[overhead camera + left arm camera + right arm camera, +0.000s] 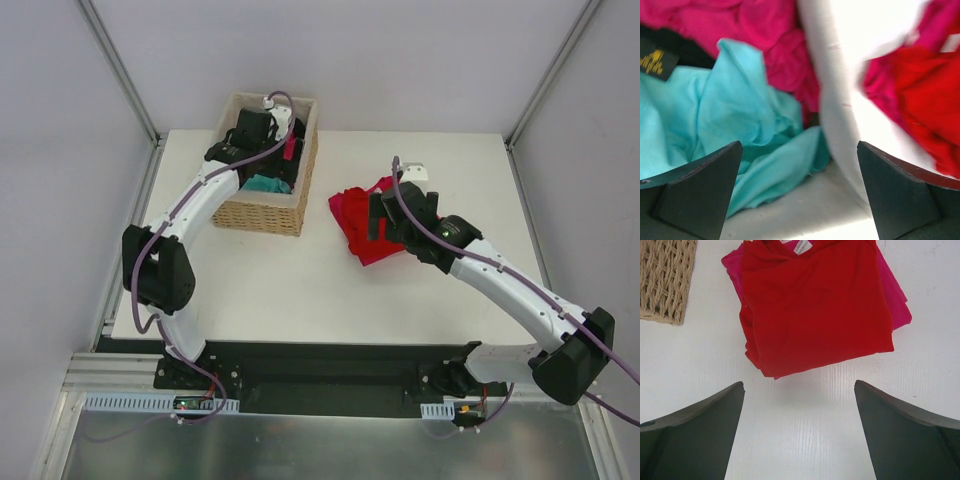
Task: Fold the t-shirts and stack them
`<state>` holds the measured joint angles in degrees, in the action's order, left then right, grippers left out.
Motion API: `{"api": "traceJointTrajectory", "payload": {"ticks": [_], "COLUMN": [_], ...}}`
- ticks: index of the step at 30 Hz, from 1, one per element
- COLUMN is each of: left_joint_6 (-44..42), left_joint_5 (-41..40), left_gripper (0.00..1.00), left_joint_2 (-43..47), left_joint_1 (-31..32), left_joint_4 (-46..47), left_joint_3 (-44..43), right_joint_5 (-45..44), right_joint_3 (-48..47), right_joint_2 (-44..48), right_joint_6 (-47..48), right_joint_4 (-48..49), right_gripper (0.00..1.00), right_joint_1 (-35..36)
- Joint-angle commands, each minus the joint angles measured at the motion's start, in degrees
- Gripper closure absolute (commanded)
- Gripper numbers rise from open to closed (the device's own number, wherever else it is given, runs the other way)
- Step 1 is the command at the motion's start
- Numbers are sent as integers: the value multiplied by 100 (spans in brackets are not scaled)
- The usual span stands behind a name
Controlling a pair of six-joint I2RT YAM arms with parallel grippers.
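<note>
Where basket stands, shirts crowd inside.

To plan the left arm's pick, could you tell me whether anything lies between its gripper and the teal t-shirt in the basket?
Nothing visible does. The open left gripper faces the crumpled teal t-shirt directly. The magenta shirt lies beside and behind it, not over it.

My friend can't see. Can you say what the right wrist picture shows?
A folded red shirt lies on a pink shirt on the white table. A basket corner shows top left; the right tool, open and empty, sits at the bottom.
</note>
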<state>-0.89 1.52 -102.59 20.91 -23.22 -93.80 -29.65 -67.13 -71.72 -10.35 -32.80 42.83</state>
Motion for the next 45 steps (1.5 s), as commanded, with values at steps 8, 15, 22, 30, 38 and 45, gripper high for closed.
{"api": "traceJointTrajectory", "payload": {"ticks": [8, 15, 22, 30, 38, 45], "left_joint_6": [71, 229, 229, 756, 1151, 1898], "left_joint_5": [780, 534, 147, -582, -1145, -1847], "left_gripper": [1, 1, 6, 100, 100, 100], "left_joint_2": [917, 336, -314, -359, -78, -33], "left_joint_1": [590, 660, 651, 73, -868, -1352], "left_joint_4": [-165, -139, -103, -156, -340, -894], "left_joint_3": [371, 442, 275, 607, 1039, 1127], "right_joint_5": [249, 179, 56, 38, 196, 223], "right_joint_3": [-28, 16, 113, 183, 200, 394], "right_joint_2": [-26, 36, 106, 106, 53, 132], "right_joint_6": [-204, -187, -152, -160, -178, -239], "right_joint_4": [133, 98, 80, 89, 177, 274], "right_gripper": [4, 4, 4, 4, 4, 4], "right_joint_1": [-29, -12, -29, -47, -55, -55]}}
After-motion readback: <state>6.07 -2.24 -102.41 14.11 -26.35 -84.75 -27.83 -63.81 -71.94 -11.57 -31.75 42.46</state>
